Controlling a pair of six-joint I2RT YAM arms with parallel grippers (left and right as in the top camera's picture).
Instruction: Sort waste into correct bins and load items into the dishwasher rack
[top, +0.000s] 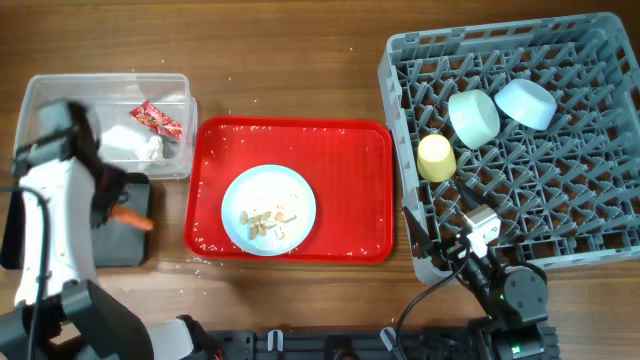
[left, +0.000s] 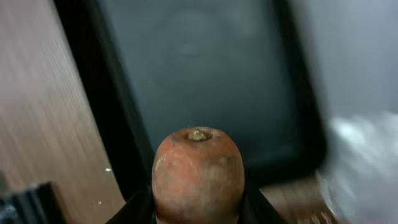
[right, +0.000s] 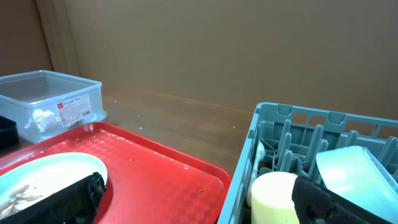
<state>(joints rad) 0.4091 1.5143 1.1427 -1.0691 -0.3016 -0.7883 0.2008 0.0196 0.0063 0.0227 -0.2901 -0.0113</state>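
Overhead, the left arm (top: 50, 225) hides part of the carrot (top: 134, 218) above the black tray (top: 125, 252). Left claw (left: 198, 213), mostly cut off, squeezes the carrot. Right claw (right: 199, 202) gapes wide, holding nothing, beside the rack (right: 242, 174).

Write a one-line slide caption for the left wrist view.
Left gripper holds an orange carrot above the black tray.
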